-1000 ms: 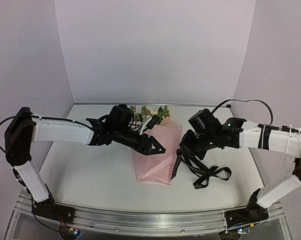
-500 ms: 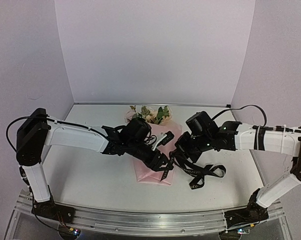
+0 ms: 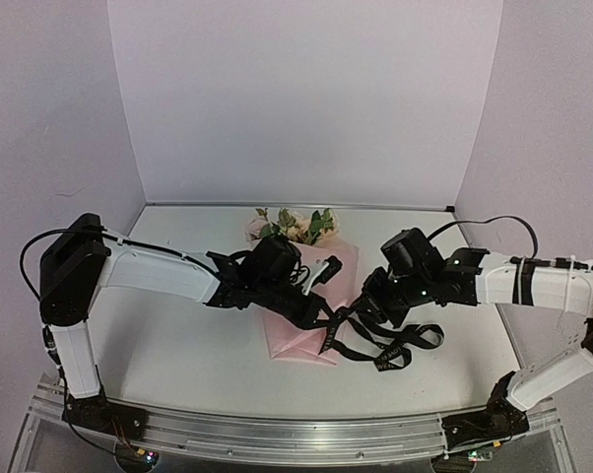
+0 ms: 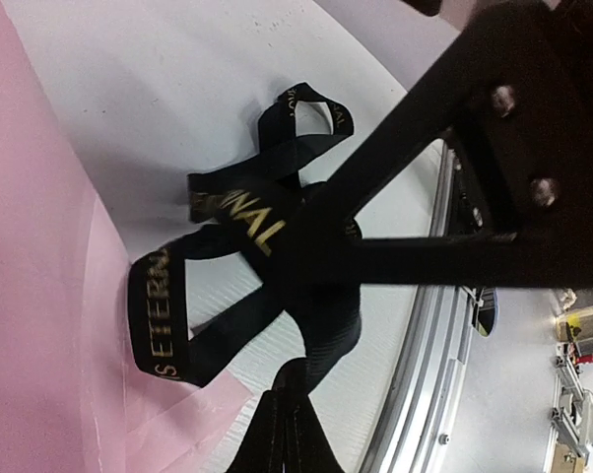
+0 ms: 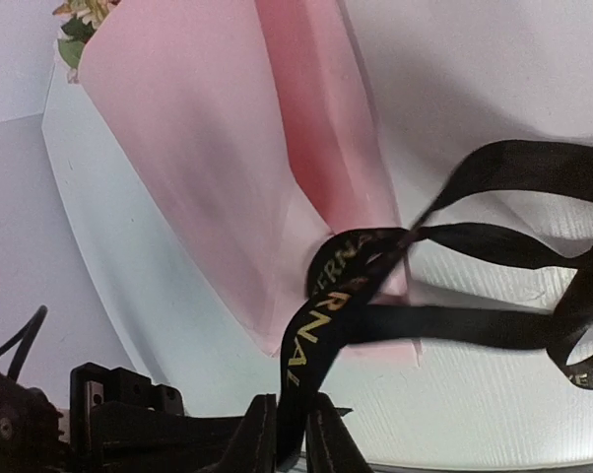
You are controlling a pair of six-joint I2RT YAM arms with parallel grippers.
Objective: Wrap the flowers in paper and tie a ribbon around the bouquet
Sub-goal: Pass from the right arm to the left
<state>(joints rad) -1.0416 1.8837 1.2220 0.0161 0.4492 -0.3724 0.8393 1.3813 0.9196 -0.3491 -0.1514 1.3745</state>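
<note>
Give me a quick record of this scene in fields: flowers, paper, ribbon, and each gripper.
flowers: wrapped, blooms showing at the far end of the cone
paper: pink, folded into a cone around the flowers, lying on the table
ribbon: black with gold lettering, looped loose by the cone's near right side, not tied
left gripper: shut on the ribbon
right gripper: ribbon passes through its jaws; grip unclear

Soft, even light is coming from overhead, throwing only faint shadows. Just beyond my left fingers [image 4: 282, 443], which are blurring into black silhouette, the long black gold-lettered ribbon [image 4: 228, 212] is showing sharp. Past my right fingers [image 5: 255, 439], the thin pink paper sheet [image 5: 198, 148] is glowing without glare.
</note>
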